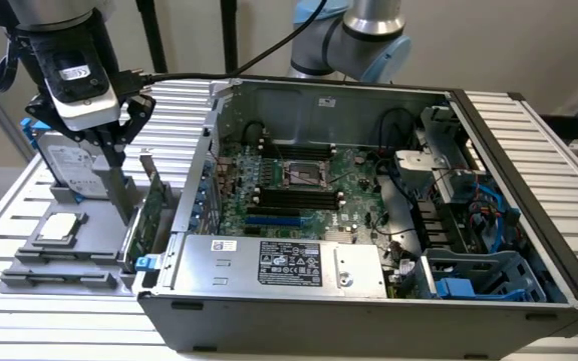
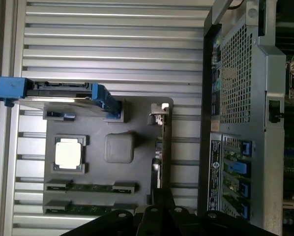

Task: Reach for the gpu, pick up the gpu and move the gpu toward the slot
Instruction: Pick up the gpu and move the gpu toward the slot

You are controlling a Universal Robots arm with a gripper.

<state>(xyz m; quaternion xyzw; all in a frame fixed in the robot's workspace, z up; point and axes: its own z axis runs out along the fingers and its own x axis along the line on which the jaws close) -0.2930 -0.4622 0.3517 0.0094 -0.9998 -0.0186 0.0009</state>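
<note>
Your grey tray (image 2: 137, 169) holds a hard drive (image 1: 68, 162), a CPU chip (image 1: 60, 226) and the gpu (image 1: 148, 214), which stands on edge. The gripper (image 1: 117, 169) hangs just over the gpu. It is closed.

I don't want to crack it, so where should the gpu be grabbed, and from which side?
Grip the gpu by its top edge, coming down from above, squeezing across its flat faces: it stands on edge in the grey holder.
</note>
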